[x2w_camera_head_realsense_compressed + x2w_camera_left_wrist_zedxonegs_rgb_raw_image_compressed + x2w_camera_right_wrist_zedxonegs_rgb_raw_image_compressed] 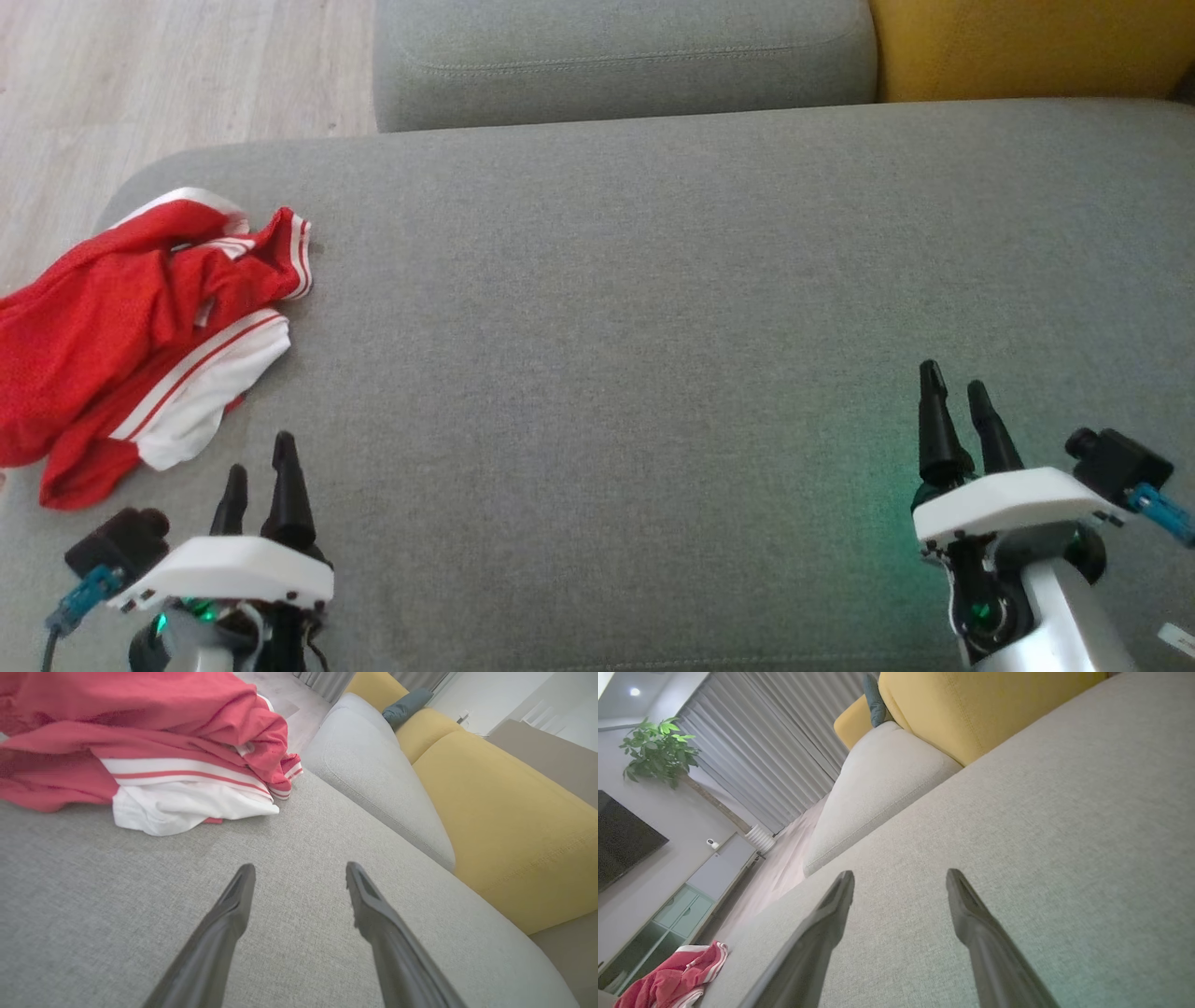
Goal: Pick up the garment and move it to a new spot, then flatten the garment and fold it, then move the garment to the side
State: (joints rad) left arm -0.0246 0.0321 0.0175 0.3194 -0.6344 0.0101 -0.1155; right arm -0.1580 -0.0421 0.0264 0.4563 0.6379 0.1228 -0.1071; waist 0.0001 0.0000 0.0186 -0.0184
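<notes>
A red garment (121, 317) with white striped trim lies crumpled at the left edge of the grey sofa seat (607, 327) — just ahead of the left gripper (259, 455), not touching it. The right gripper (953, 376) sits well apart at lower right. Both have their jaws parted. Behind are a grey cushion (616, 56), a yellow cushion (1027, 47) and pale wood floor (168, 75).

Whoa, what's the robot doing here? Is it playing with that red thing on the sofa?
The robot is about to tidy a crumpled red and white sports garment. It lies in a heap at the left end of the grey fabric sofa seat, and nothing is touching it. The left gripper hovers near the heap, open and empty. The right gripper is far off on the other side, also open and empty. Picking up and folding have not begun yet.
</notes>
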